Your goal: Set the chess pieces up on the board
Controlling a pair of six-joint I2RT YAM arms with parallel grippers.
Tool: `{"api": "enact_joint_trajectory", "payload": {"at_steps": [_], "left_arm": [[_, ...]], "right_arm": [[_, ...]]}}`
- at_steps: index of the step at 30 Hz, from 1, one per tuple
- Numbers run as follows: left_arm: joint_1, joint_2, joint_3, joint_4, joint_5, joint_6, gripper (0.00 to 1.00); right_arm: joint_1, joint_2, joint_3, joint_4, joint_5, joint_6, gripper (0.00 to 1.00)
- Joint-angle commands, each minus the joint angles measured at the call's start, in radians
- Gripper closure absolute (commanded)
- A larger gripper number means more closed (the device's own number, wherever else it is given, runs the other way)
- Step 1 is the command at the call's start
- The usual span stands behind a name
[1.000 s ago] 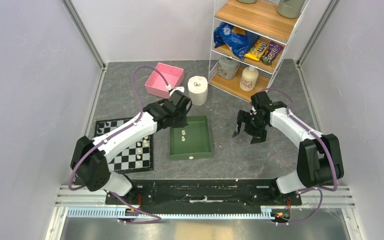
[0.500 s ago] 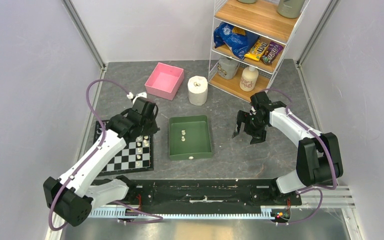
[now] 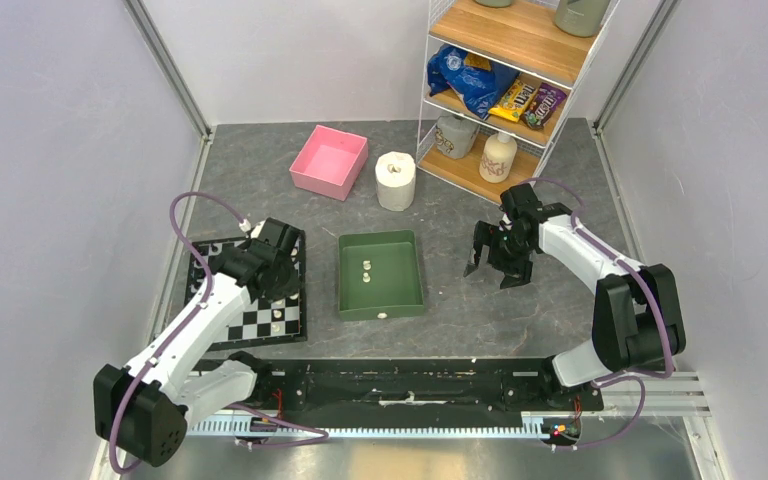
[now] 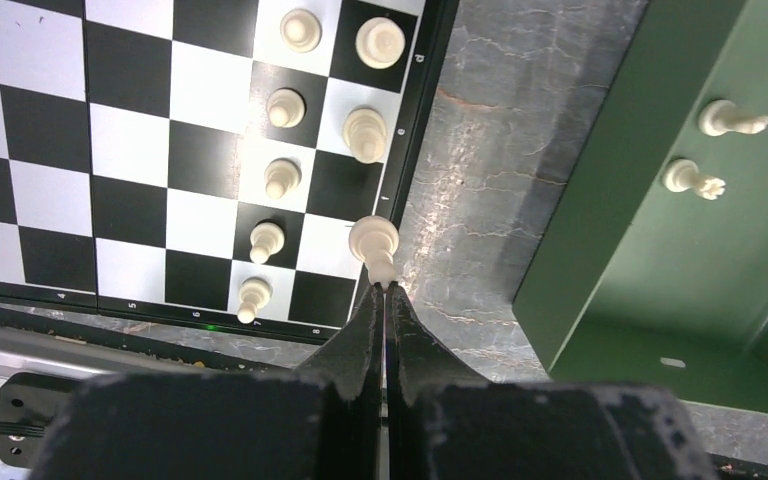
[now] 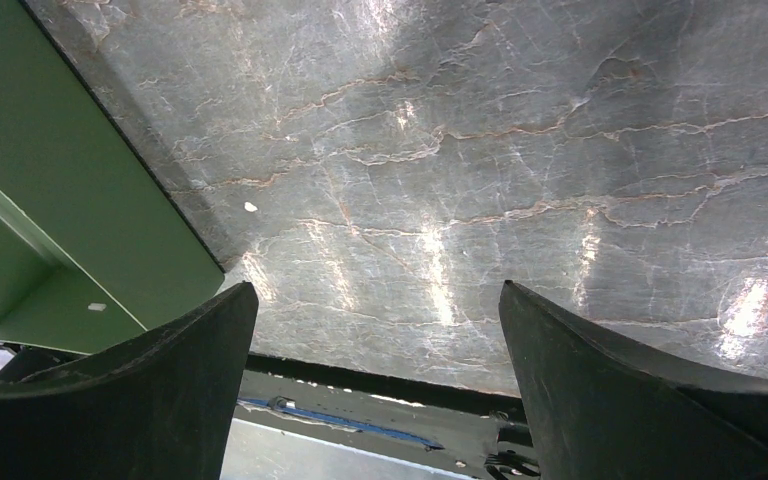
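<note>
Your left gripper [image 4: 384, 300] is pinched shut on one small cream-white chess piece [image 4: 374, 242], holding it right at the dark border of the flat black-and-white checkered board [image 4: 135, 145], beside the other cream pieces [image 4: 366, 132] standing along that edge. Past the border there's a strip of grey marbled tabletop [image 4: 470, 200], then the green rectangular tray [image 4: 600, 200] with a few more cream pieces [image 4: 730, 118] lying in it. Your right gripper [image 5: 375, 290] is spread wide with nothing in it, hanging over the tabletop on the tray's other side.
</note>
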Motion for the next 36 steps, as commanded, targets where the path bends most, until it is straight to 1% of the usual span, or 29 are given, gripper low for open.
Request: {"api": "enact_joint_trajectory", "payload": {"at_steps": [1,8,11,17,28,30,33,36], "left_arm": [[0.028,0.007,-0.031,0.050,0.033,-0.015,0.98],[0.057,0.019,-0.076,0.107,0.056,0.000,0.98],[0.070,0.017,-0.092,0.112,0.037,0.017,0.98],[0.096,0.034,-0.115,0.152,0.048,0.025,0.98],[0.111,0.046,-0.138,0.182,0.045,0.033,0.98],[0.112,0.049,-0.137,0.178,0.044,0.031,0.94],[0.112,0.049,-0.137,0.177,0.044,0.030,0.83],[0.112,0.045,-0.134,0.173,0.043,0.031,0.77]], "right_arm": [[-0.004,0.010,-0.001,0.016,-0.010,-0.014,0.01],[-0.004,0.014,-0.001,0.017,-0.010,-0.012,0.01],[-0.003,0.014,0.000,0.016,-0.010,-0.013,0.01],[-0.004,0.019,0.000,0.017,-0.011,-0.010,0.01],[-0.004,0.026,0.002,0.017,-0.011,-0.012,0.01],[-0.004,0.028,0.006,0.018,-0.013,-0.011,0.01],[-0.003,0.031,0.009,0.018,-0.014,-0.012,0.01],[-0.004,0.033,0.011,0.018,-0.015,-0.014,0.01]]}}
